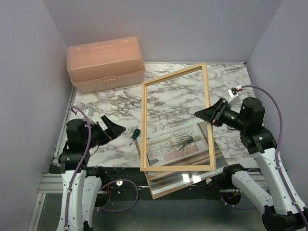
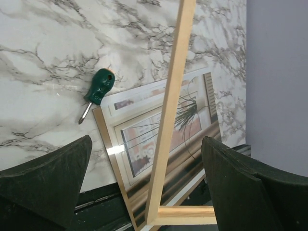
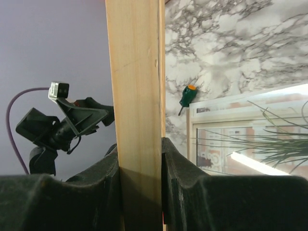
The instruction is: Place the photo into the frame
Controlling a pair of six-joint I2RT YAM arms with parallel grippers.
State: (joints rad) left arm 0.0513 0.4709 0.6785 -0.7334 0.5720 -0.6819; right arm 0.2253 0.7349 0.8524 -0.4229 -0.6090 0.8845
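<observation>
Frame lifted over the photo on a marbled tabletop (image 1: pixel 110 103)

A peach toolbox (image 1: pixel 106 62) sits at the far left. The frame (image 1: pixel 143 125) hangs tilted above the tabletop, its right long bar pinched between the jaws of the right gripper (image 1: pixel 202 114). The photo (image 1: pixel 175 144) lies flat beneath the frame's near end, at the tabletop's near edge and not in the frame. The left gripper (image 1: pixel 113 130) gapes wide with nothing in it, near a green screwdriver (image 1: pixel 134 134).

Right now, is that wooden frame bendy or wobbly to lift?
Probably stiff: the frame looks straight though the right gripper pinches just one thin bar. Gripped at one side, it might swing or twist. Thin open bars suggest it's light.
</observation>
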